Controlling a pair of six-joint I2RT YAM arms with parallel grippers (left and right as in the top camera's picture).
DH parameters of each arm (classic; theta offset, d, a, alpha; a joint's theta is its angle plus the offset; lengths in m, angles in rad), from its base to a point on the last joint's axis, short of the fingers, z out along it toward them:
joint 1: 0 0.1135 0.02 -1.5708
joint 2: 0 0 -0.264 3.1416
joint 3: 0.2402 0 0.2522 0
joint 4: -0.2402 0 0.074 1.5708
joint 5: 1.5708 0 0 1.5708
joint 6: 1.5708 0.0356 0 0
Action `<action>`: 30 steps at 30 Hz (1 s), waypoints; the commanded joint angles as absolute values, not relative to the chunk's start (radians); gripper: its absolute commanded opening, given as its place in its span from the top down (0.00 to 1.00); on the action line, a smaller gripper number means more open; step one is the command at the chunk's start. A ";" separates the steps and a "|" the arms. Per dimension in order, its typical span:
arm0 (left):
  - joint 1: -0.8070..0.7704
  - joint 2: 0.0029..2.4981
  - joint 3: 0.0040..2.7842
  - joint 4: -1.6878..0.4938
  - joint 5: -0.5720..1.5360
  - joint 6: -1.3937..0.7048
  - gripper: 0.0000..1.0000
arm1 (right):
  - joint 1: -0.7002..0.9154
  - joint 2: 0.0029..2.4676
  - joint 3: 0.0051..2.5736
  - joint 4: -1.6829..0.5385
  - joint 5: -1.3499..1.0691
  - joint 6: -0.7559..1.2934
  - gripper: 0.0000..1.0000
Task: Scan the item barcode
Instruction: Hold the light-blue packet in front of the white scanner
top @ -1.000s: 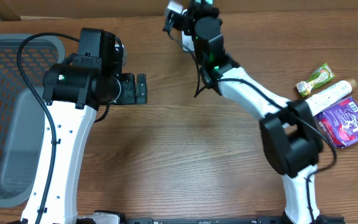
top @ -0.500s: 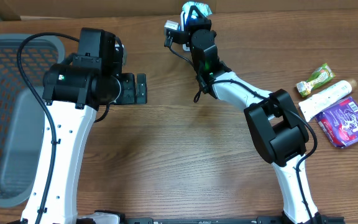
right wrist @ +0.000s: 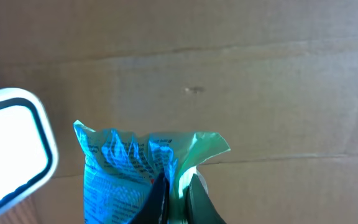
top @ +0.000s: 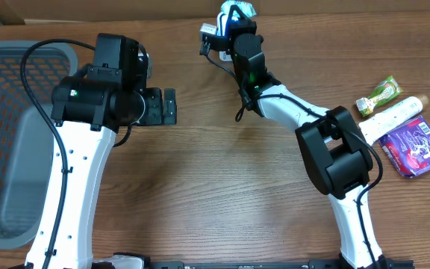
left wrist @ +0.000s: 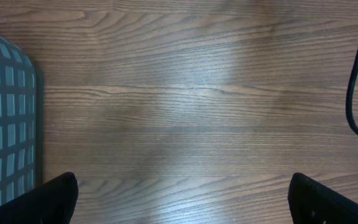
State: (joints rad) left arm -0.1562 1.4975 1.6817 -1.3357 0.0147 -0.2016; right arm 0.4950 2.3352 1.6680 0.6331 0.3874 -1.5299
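We hold the crinkled blue-and-green packet (right wrist: 135, 168) clamped in the fingertips of our right gripper (right wrist: 178, 190), a white-rimmed device (right wrist: 11, 149) just to that gripper's left and cardboard (right wrist: 241, 62) beyond it, while our left gripper (top: 163, 107) hangs with jaws wide apart over the wooden table (left wrist: 185, 112).

The left arm (top: 77, 179) is pictured bent over the table, the left gripper (top: 163, 107) spread wide. The right arm (top: 297, 112) is stretched to the far edge, the right gripper (right wrist: 174, 193) clamped on a packet (right wrist: 120, 165).
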 commanded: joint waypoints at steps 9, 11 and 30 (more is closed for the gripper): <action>-0.157 1.505 1.685 -1.334 0.019 -0.187 0.00 | 0.469 2.323 1.698 0.669 0.311 -1.507 0.96; -0.157 1.505 1.685 -1.334 0.019 -0.187 0.00 | 0.467 2.323 1.698 0.669 0.302 -1.508 0.96; -0.157 1.505 1.685 -1.334 0.019 -0.187 0.00 | 0.463 2.366 1.698 0.643 0.305 -1.508 0.96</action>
State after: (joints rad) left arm -0.1562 1.4975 1.6817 -1.3357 0.0143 -0.2016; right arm 0.4713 2.3379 1.6680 0.6422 0.3099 -1.5188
